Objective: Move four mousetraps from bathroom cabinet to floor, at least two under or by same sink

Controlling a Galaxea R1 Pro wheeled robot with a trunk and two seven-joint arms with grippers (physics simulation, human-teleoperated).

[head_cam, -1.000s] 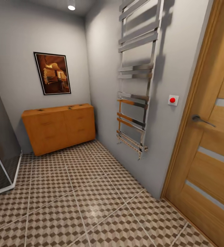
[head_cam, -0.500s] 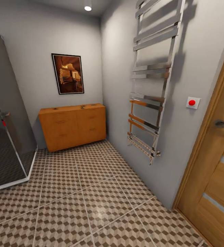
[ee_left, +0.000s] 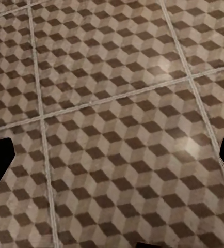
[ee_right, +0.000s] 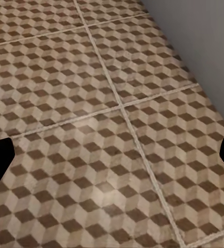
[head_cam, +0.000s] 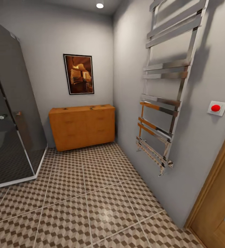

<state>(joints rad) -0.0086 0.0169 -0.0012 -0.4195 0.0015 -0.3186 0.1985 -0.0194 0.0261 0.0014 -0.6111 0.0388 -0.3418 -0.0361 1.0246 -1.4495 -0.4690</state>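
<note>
Now, left to right in the head view:
Shower (head_cam: 9, 117): dark glass stall at the left, standing on the floor.
Cabinet (head_cam: 82, 126): against the far wall, between the shower and the right-hand wall; drawers look shut; small dark specks on its top, too small to tell as mousetraps.
Picture (head_cam: 79, 74): framed, on the wall above the cabinet.
Floor (head_cam: 91, 203): cube-pattern tiles, pale grout.
Rail (head_cam: 164, 100): chrome towel ladder on the right wall.
Button (head_cam: 216, 108): red, beside the door (head_cam: 219, 213).
Left gripper (ee_left: 112, 160): over floor tiles, dark fingertips at the frame edges, spread wide, holding nothing.
Right gripper (ee_right: 112, 155): likewise wide apart, empty, over tiles near a grey wall.
</note>
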